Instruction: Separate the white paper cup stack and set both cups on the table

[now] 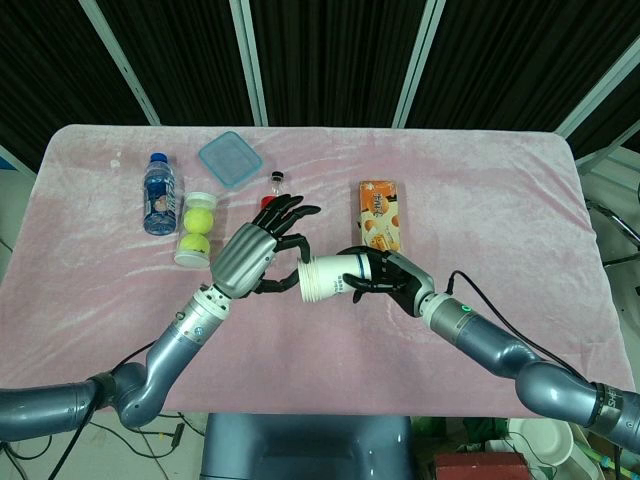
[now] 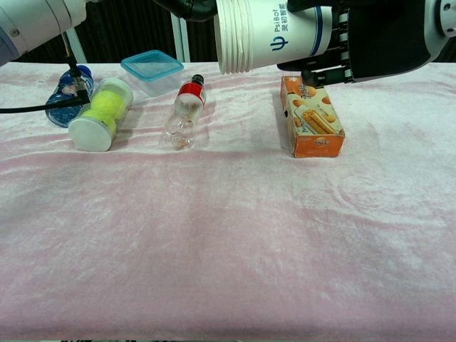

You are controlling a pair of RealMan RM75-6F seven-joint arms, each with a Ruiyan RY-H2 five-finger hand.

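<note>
The white paper cup stack [image 1: 325,277] lies sideways in the air above the table's middle, rims pointing to the robot's left. My right hand [image 1: 392,278] grips its base end. In the chest view the cup stack [image 2: 274,32] shows blue print and several nested rims at its left end, with my right hand [image 2: 377,35] around the bottom. My left hand [image 1: 262,250] hovers at the rim side with fingers spread; its lower fingertips sit right by the rim, and contact is unclear. Dark fingers of the left hand [image 2: 187,8] and part of the left forearm show at the chest view's top edge.
On the pink cloth [image 1: 480,200] lie a blue bottle [image 1: 158,193], a tennis ball tube [image 1: 195,228], a blue-lidded container [image 1: 230,160], a small red-labelled bottle [image 2: 184,114] and an orange snack box [image 1: 381,214]. The near half of the cloth [image 2: 228,249] is bare.
</note>
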